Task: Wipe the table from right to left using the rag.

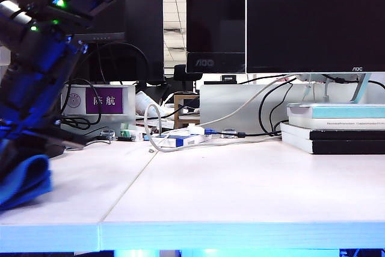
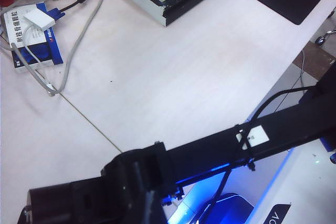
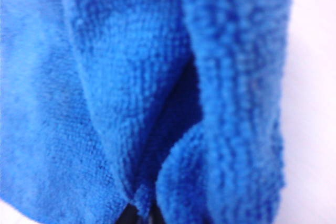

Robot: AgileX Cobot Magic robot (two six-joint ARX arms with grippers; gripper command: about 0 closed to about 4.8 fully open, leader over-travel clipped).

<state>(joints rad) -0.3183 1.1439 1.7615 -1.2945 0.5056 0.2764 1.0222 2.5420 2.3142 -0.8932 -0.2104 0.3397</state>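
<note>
Rag pinched — right pincer; left unseen.

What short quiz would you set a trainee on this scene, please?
1. True or false: in the exterior view the rag lies at the right end of the table.
2. What is the right hand shut on? A) rag B) cable C) mouse
3. Fill in: below the AOC monitor at the right sits a stack of ____.

Key: 1 false, it lies at the far left, where the right hand has reached across; 2 A; 3 books. The left hand shows in no view.
</note>
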